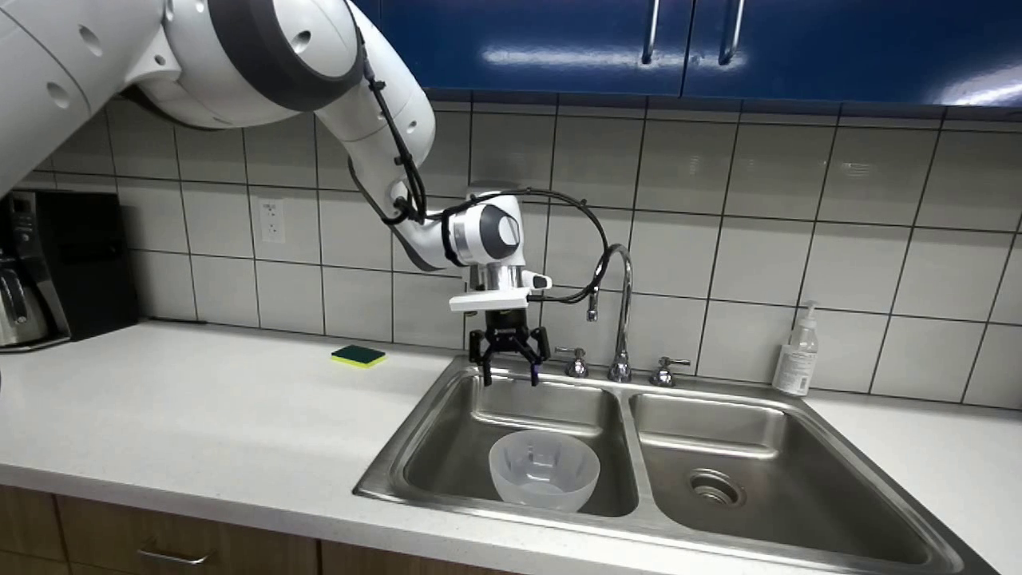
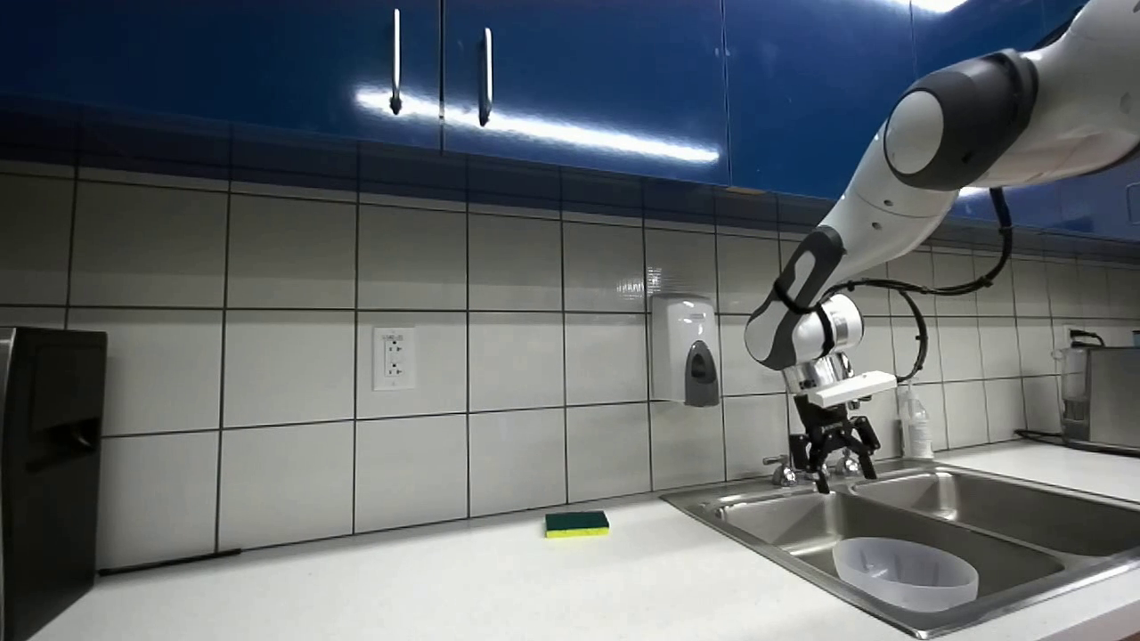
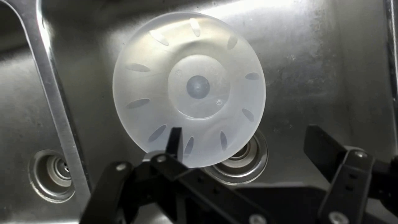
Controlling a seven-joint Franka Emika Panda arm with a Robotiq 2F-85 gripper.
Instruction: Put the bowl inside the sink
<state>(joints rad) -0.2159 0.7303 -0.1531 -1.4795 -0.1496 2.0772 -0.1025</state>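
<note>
The translucent whitish bowl (image 1: 544,471) sits upright in one basin of the steel sink (image 1: 643,479). In an exterior view the bowl (image 2: 905,574) is near the front of that basin of the sink (image 2: 784,563). In the wrist view the bowl (image 3: 199,105) is seen from above, partly covering a drain (image 3: 255,168); the sink divider (image 3: 49,84) runs at the left. My gripper (image 1: 511,382) is open and empty above the back part of the same basin, apart from the bowl. It also shows in an exterior view (image 2: 844,481) and in the wrist view (image 3: 244,128), fingers wide apart.
The chrome faucet (image 1: 625,311) and its handles stand close beside the gripper. A soap bottle (image 1: 797,359) is at the sink's back corner. A green and yellow sponge (image 2: 576,524) lies on the counter. A black coffee machine (image 1: 80,255) and a wall dispenser (image 2: 684,350) are farther off.
</note>
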